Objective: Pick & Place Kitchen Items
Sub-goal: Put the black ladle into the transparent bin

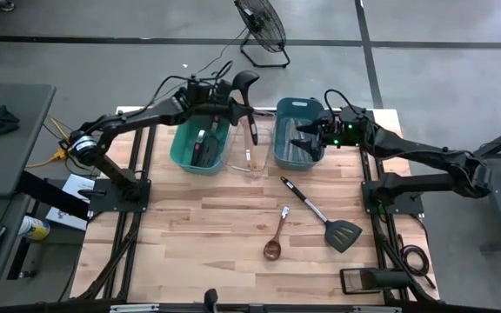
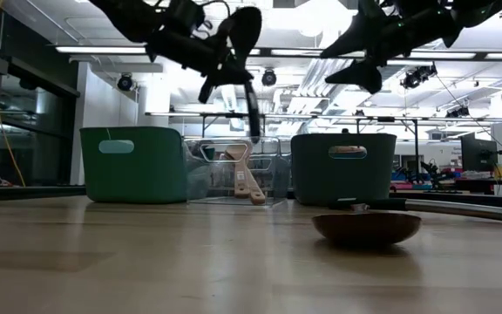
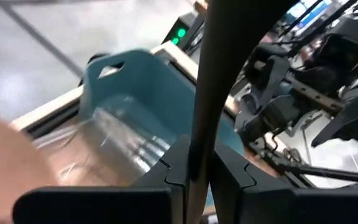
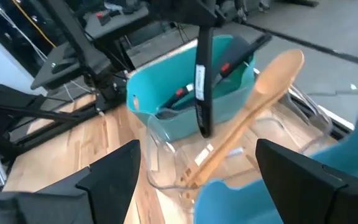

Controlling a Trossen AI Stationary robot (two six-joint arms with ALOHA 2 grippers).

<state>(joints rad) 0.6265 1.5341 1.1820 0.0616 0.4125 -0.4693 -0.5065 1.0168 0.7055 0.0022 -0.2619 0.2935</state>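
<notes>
Left gripper [image 1: 230, 106] clenched on black ladle [image 1: 245, 103] — long axis near-vertical, handle tip hanging over clear bin [image 1: 252, 149], green bin [image 1: 200, 145] at 9 o'clock. Right gripper [image 1: 305, 137] released over blue bin [image 1: 296, 109].

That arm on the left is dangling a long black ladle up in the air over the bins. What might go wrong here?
The left gripper pinches only the thin handle of the black ladle, which hangs high over the clear bin. It could swing or slip and land outside. A wooden spoon already leans up out of that bin, so the ladle might knock it. The open right gripper hovers over the blue bin, close by, so the arms could bump.
</notes>
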